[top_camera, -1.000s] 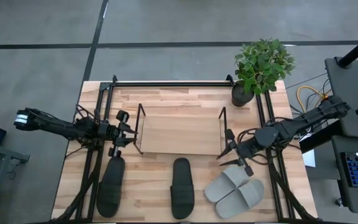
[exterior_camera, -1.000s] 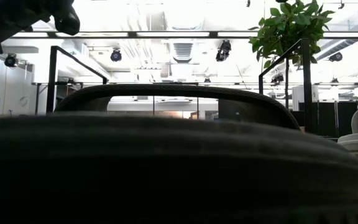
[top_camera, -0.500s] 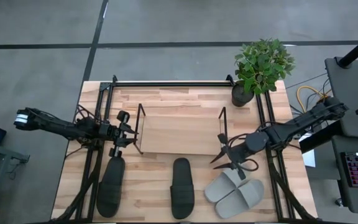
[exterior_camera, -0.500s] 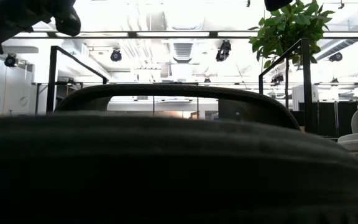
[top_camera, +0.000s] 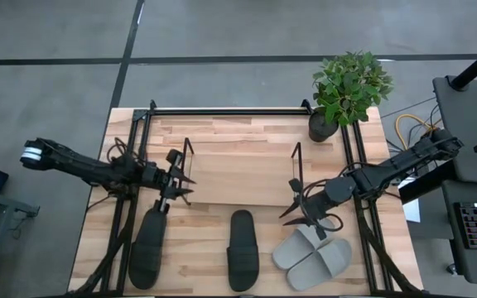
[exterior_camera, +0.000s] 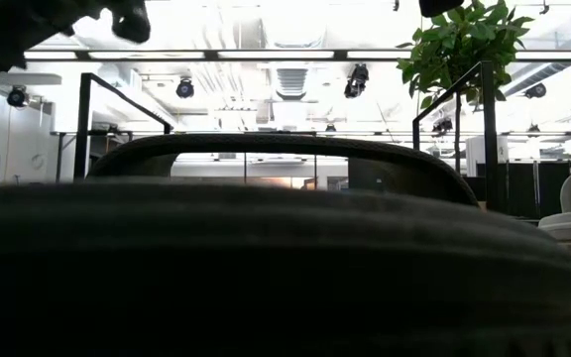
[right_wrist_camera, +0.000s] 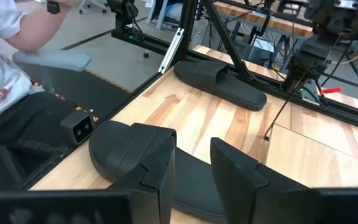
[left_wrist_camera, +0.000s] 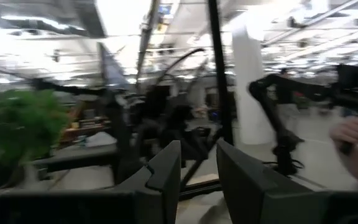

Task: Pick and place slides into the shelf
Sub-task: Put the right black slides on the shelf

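Observation:
Two black slides lie sole-down on the table in front of the shelf [top_camera: 238, 178]: one at the left [top_camera: 149, 248], one in the middle [top_camera: 243, 248]. A light grey pair [top_camera: 311, 257] lies side by side at the near right. My left gripper [top_camera: 176, 178] hovers open at the shelf's left wire frame, above the left slide's heel end. My right gripper [top_camera: 299, 207] hovers open off the shelf's right near corner. In the right wrist view its fingers [right_wrist_camera: 160, 162] stand above the middle black slide [right_wrist_camera: 114, 146], apart from it. Neither gripper holds anything.
A potted plant [top_camera: 346, 87] stands at the table's far right corner. A larger black rail frame [top_camera: 222, 110] runs round the table. In the low view the middle black slide [exterior_camera: 266, 258] fills the foreground. A seated person [right_wrist_camera: 5, 74] shows beyond the table's near edge.
My left gripper has gone toward the table's right edge, up to the shelf's left wire frame. My right gripper has gone a little toward the table's left and near edges and down, and has kept still since. The slides have not moved.

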Tool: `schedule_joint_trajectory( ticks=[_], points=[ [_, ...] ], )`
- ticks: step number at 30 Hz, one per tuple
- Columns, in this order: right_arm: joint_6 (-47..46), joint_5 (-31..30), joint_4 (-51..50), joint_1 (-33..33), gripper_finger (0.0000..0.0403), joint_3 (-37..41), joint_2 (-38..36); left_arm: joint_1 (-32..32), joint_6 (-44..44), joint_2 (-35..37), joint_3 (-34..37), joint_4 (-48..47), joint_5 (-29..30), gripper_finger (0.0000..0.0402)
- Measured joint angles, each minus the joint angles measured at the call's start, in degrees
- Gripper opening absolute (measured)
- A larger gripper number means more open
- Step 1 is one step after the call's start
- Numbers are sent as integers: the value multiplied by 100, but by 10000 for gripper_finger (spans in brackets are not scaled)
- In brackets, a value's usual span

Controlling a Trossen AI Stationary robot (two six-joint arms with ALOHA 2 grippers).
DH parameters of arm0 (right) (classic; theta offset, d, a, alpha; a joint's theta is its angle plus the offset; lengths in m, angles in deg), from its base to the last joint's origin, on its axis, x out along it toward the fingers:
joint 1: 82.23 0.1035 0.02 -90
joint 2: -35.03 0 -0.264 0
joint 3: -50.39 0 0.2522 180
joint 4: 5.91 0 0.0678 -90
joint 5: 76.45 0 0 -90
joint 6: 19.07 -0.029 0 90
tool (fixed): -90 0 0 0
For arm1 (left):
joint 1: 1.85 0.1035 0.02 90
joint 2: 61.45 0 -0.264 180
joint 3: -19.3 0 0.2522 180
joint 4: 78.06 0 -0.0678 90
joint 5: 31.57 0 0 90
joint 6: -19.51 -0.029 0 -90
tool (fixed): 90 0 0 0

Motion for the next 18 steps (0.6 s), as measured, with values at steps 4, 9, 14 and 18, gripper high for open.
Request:
schedule_joint_trajectory(
  ticks=[4,9,14,18],
  points=[
    [-146,0,-24,0,89,0,9,-136,-1,-520,-439,-3,-299,89],
    [-160,0,-93,0,91,0,11,-353,-2,-1100,-1060,-567,-315,89],
    [-161,0,-287,0,95,0,11,-441,0,-1514,-1846,-1980,-308,89],
    [-161,0,-302,0,91,0,11,-456,24,-1843,-2393,-3095,-291,89]
  ],
)
